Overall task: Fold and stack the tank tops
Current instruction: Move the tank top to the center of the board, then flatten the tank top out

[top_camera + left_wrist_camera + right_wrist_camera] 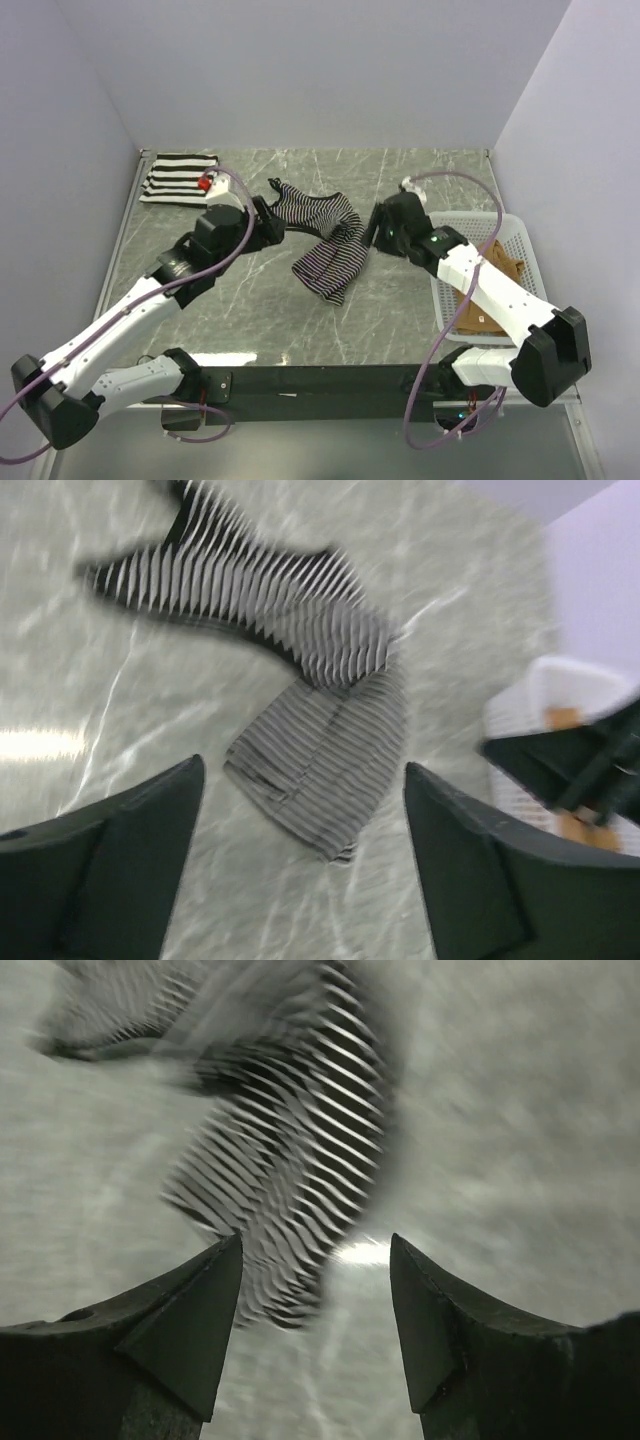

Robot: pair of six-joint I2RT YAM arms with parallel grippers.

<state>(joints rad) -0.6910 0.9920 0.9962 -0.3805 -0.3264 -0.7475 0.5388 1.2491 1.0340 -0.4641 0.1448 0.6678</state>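
Observation:
The thin-striped tank top [322, 240] lies crumpled mid-table, twisted, with one end folded toward the front. My left gripper [268, 222] is open just left of it; in the left wrist view the gripper [303, 766] hovers over the top [320, 730], touching nothing. My right gripper [372, 228] is open at the top's right edge; in the right wrist view it [315, 1245] stands empty above the blurred stripes [290, 1130]. The wide-striped tank top [178, 177] lies folded flat at the back left. The tan-brown tank top [500, 265] sits in the basket.
A white lattice basket [520, 235] stands at the right edge of the marble table, partly under my right arm; it also shows in the left wrist view as the basket [530, 695]. White walls close in the back and both sides.

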